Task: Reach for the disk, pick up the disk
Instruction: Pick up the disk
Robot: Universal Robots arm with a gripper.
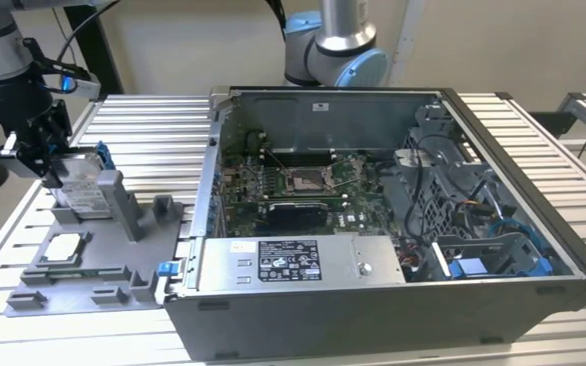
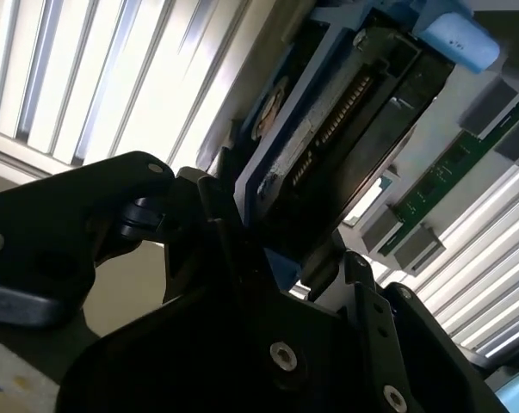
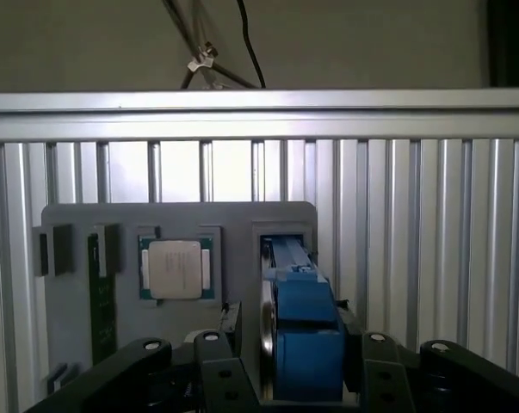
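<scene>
In the exterior view my claw (image 1: 46, 162) hangs at the disk (image 1: 82, 187), which stands upright in a grey tray (image 1: 89, 263) by the counter's (image 1: 140, 122) edge at the exterior view's left. In the second wrist view the disk (image 2: 345, 112) sits inside my claw (image 2: 289, 249). In the first wrist view its blue frame (image 3: 306, 327) does too. I cannot tell whether I am clamped on it.

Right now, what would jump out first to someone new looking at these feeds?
The big open grey metal computer case sits at the exterior view's middle and right. At the exterior view's left, the silver-grey, blue-framed hard disk stands on edge in a grey fixture plate, with the black gripper around its top end.
</scene>
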